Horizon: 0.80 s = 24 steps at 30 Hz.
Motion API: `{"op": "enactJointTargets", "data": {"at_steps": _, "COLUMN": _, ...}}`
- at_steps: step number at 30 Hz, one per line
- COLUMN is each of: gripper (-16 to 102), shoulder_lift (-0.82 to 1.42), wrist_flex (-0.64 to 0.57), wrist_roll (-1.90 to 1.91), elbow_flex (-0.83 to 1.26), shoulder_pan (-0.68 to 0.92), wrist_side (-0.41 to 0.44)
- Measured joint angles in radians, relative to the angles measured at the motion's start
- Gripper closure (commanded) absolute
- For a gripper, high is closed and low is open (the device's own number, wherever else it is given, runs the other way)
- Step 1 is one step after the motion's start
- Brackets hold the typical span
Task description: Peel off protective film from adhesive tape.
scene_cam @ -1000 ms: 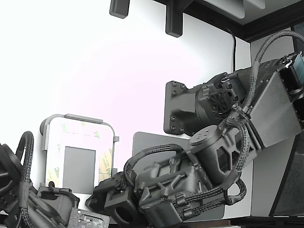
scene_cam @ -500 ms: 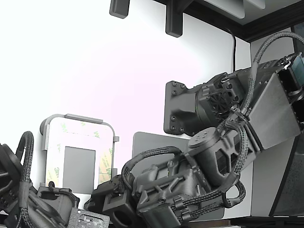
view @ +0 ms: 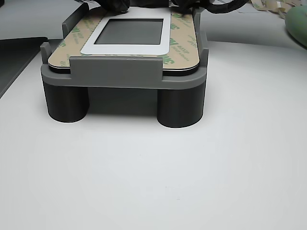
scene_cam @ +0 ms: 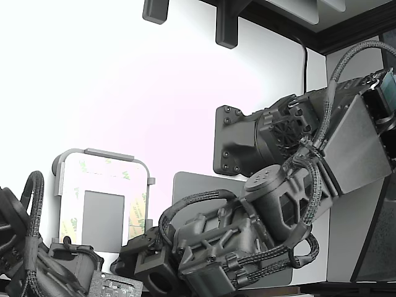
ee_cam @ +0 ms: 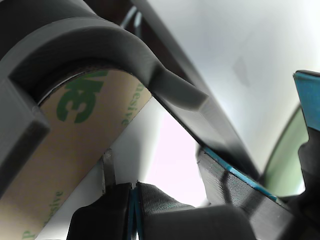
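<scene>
In the exterior view, the arm's gripper (scene_cam: 151, 263) sits low at the near corner of the light grey tray frame (scene_cam: 102, 153), where the protective film (scene_cam: 137, 210) with its green logos lies along the border of the grey centre panel (scene_cam: 103, 219); the arm's bulk hides the fingertips here, and a dark grey mat (scene_cam: 198, 182) lies just beside the frame on the exterior view's right. The wrist view closes in on what that view hides: the tan, logo-printed film (ee_cam: 65, 155) lies under a curved lip of the frame (ee_cam: 125, 45), and two dark fingers (ee_cam: 160, 200) meet edge to edge just below it, pressed together with no gap showing, though whether film is pinched between them cannot be told. The other view, level with the table (view: 153, 182), shows the frame (view: 114, 72) raised on round legs, with liner (view: 180, 45) flat on every visible side of the adhesive tape border around the panel (view: 129, 31); the gripper end is cropped at the far edge. Judged from this, the peel has barely begun, if at all: no strip is lifted, and the whole border is left to strip.
</scene>
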Motion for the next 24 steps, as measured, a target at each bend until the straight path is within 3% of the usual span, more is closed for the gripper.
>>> {"op": "enactJointTargets", "data": {"at_steps": 24, "gripper": 96, "shoulder_lift": 0.002, "wrist_flex": 0.051, "wrist_roll": 0.020, "elbow_flex": -0.026, "shoulder_pan": 0.005, "wrist_side": 0.005}}
